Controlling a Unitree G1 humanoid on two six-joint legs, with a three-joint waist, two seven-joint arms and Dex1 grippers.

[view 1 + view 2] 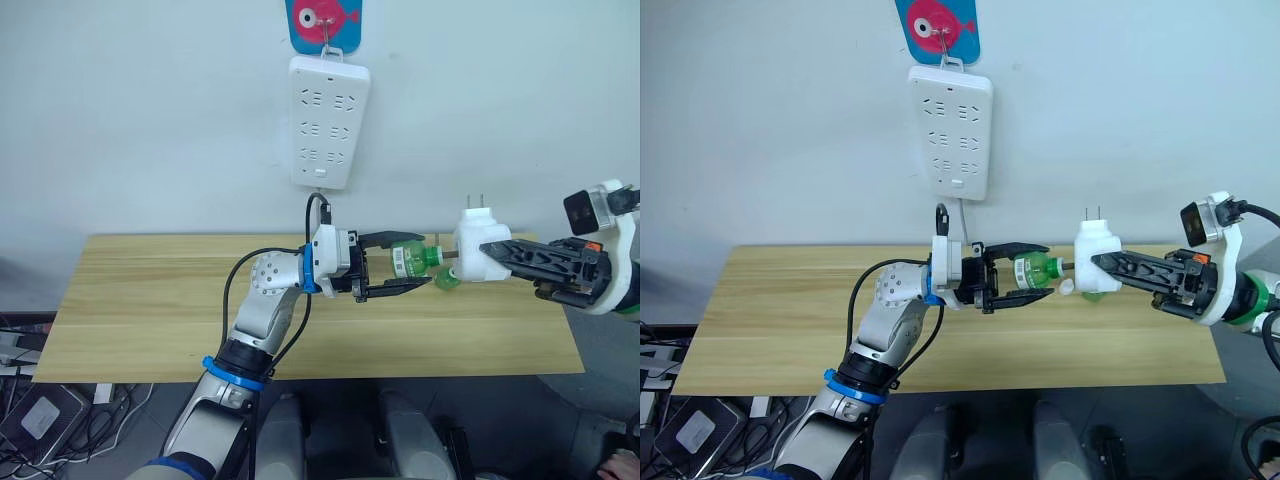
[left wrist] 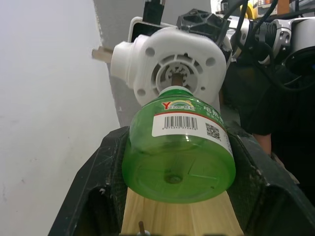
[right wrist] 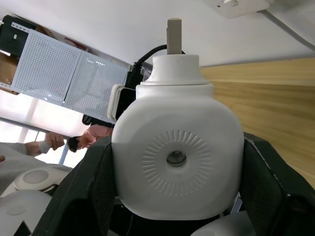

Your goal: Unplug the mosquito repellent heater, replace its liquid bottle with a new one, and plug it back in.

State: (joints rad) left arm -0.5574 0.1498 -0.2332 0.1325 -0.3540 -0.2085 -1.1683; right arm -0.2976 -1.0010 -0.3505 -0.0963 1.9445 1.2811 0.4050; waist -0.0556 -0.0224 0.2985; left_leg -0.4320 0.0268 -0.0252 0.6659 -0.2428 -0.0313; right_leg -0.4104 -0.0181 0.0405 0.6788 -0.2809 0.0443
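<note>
Green bottle (image 1: 412, 257) pinched in left jaws, white heater (image 1: 476, 245) in right jaws.

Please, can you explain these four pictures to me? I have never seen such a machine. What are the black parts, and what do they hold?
This is a humanoid robot with two arms. Two pictures come from cameras on its head, two from cameras on its wrists. The left claw holds a green bottle. The right claw holds the white mosquito repellent heater, unplugged, bottle neck at its socket. A second green bottle and a small white cap sit on the wooden table. A power strip hangs on the wall.
</note>
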